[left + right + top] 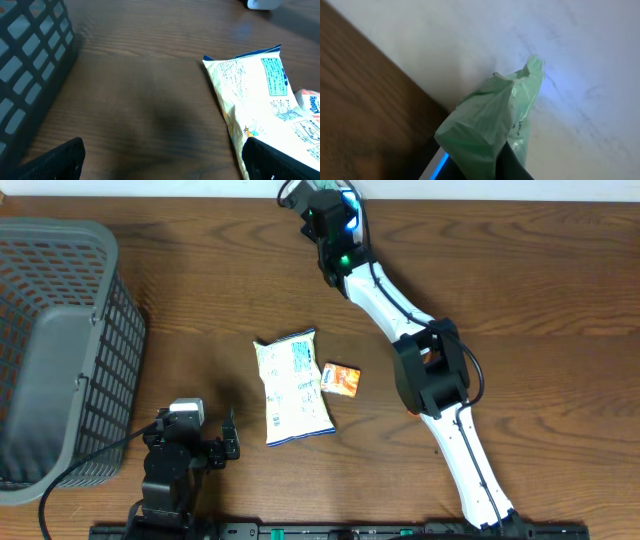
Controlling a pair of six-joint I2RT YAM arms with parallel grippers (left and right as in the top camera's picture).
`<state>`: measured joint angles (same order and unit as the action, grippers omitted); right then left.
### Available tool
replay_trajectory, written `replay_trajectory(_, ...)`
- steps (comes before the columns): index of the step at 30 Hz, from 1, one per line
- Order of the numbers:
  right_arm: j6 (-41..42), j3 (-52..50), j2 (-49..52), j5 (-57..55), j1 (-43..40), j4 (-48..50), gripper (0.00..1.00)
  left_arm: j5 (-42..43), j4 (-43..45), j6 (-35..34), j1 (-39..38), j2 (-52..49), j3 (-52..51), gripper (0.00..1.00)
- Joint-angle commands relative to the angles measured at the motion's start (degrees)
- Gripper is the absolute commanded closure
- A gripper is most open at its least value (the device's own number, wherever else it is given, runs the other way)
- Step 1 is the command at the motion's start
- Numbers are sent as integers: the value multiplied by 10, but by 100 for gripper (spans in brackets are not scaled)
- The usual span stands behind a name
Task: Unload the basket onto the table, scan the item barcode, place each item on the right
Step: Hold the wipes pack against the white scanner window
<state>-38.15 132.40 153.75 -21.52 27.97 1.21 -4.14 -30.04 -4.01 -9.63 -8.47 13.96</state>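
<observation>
Currently risk | right gripper point(305, 198) is pinching green packet point(487, 127) at far table point(520, 280) edge by wall point(580, 45) | crumpled film may be hiding barcode (none showing), packet may be slipping | left gripper point(162, 165) is idling spread, near left

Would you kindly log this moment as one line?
left claw: open | right claw: shut on green packet | snack bag: on table

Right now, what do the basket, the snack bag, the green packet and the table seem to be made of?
The basket looks like grey moulded plastic, matte, from its even open grid. The snack bag: thin printed plastic film, slightly glossy, wrinkled. The green packet: soft translucent film, creased. The table: brown wood or wood-look laminate; grain shows, but I cannot tell which.
</observation>
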Motion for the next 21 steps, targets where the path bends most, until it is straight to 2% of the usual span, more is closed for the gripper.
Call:
replay_trajectory(1,-43,14,21,-10,-3,-6,99,5,1,10,1,3,8,1)
replay_trajectory(9,-63,14,-14,-39,-5,-85,99,5,1,10,1,3,8,1)
replay_trajectory(15,-23,14,-108,-39,-42,-264,99,5,1,10,1,3,8,1)
replay_trajectory(21,19,14,-176,-42,-123,-418,99,5,1,10,1,3,8,1)
